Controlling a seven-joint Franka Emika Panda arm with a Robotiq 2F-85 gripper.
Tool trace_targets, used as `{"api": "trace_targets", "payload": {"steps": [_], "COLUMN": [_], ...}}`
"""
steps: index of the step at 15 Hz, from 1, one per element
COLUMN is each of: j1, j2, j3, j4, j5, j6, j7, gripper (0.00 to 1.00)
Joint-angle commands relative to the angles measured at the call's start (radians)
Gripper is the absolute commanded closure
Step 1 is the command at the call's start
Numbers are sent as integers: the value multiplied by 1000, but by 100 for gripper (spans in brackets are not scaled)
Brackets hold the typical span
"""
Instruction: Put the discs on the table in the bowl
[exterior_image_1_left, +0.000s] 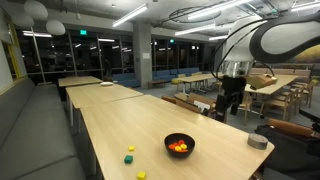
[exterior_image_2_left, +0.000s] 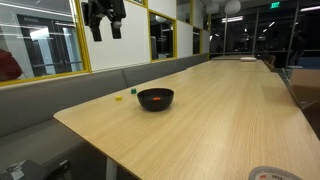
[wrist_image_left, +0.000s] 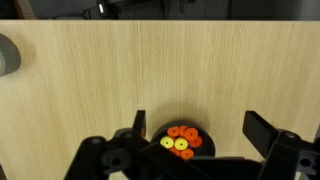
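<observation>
The small black bowl (exterior_image_1_left: 180, 145) stands on the long light-wood table (exterior_image_1_left: 130, 115) and also shows in an exterior view (exterior_image_2_left: 155, 98). Several discs (wrist_image_left: 182, 141), orange, red and yellow, lie inside the bowl (wrist_image_left: 199, 129) in the wrist view; they show as an orange patch (exterior_image_1_left: 179, 147) in an exterior view. No disc shows on the bare tabletop. My gripper (exterior_image_1_left: 230, 100) hangs high above the table, well above the bowl, and also shows in an exterior view (exterior_image_2_left: 104, 20). Its fingers (wrist_image_left: 198, 130) are spread wide and hold nothing.
Three small blocky pieces, yellow and green (exterior_image_1_left: 130, 151) and yellow (exterior_image_1_left: 141, 175), lie near the bowl; they also show in an exterior view (exterior_image_2_left: 121, 96). A grey tape roll (exterior_image_1_left: 257, 141) sits near the table edge and in the wrist view (wrist_image_left: 8, 55). Other tables stand behind.
</observation>
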Motion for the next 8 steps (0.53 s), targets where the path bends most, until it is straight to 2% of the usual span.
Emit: {"api": "trace_targets", "payload": {"steps": [1,3,8], "j1": [-8,-9,-8], "j2": [-39,-70,-40], "j3": [12,15,14], "j4": [-12,-24,-24], "j5": [17,18,18], "j6": [-26,-35,-33], "j7": [1,2,2], "gripper": [0,0,0]}}
